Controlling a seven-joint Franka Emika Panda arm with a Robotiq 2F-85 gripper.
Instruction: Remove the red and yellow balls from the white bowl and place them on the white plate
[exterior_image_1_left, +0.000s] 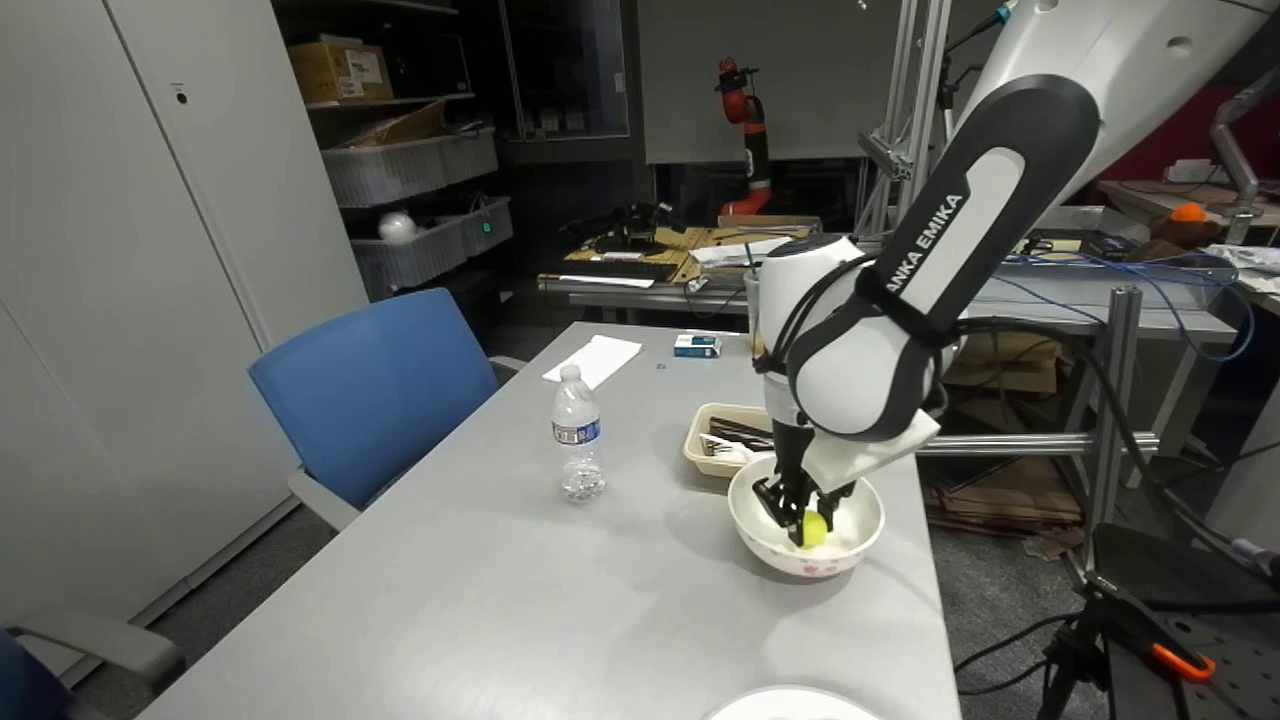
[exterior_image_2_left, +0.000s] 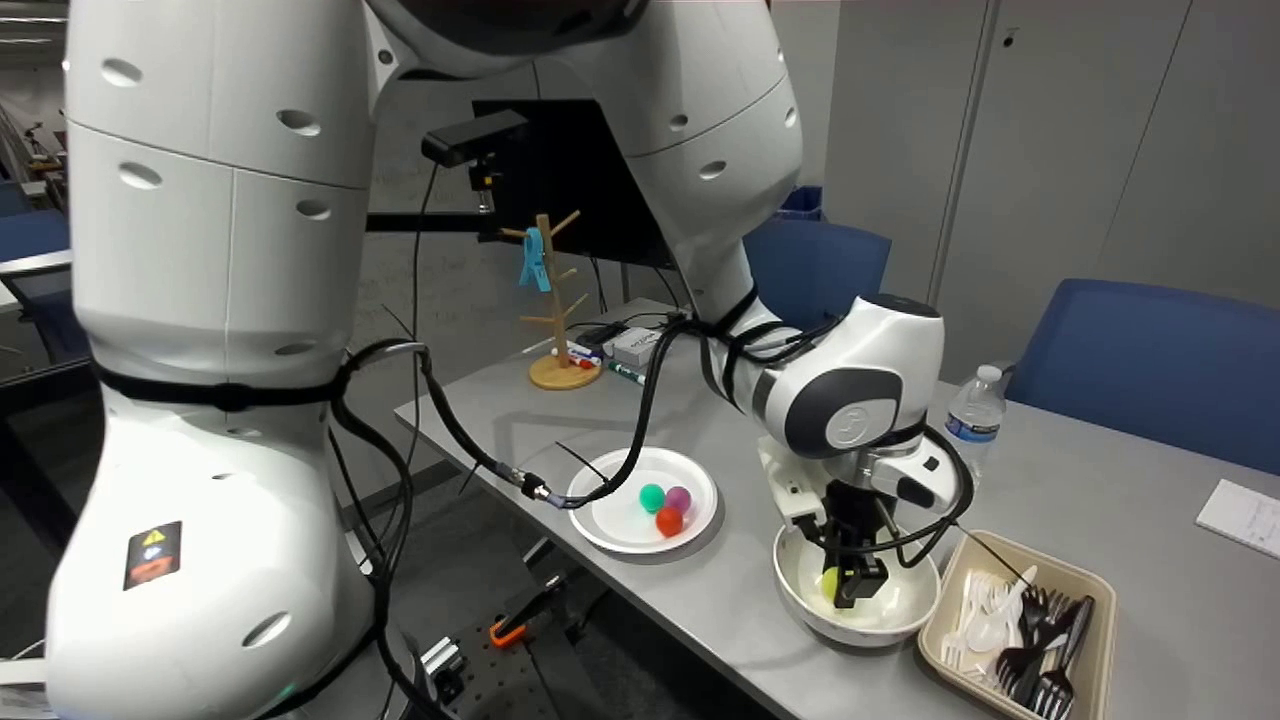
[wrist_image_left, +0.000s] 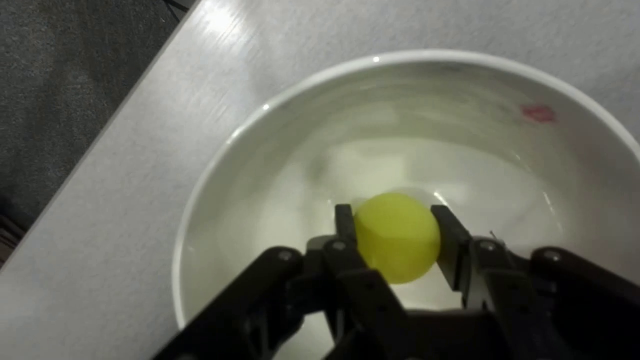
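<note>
in an exterior view, a black two-fingered gripper (exterior_image_1_left: 813, 526) reaches into a round white bowl (exterior_image_1_left: 857, 520). in an exterior view, an orange-red ball (exterior_image_2_left: 669, 521) rests on a flat, round white plate (exterior_image_2_left: 615, 520). in the wrist view, fingers (wrist_image_left: 453, 247) grasp a yellow ball (wrist_image_left: 397, 239) inside the bowl.

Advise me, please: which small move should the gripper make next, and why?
Probably lift the yellow ball straight up, clear of the bowl. The gripper appears to grasp it from both sides, inside the bowl, and the red ball already lies on the plate, where this one should go.
</note>
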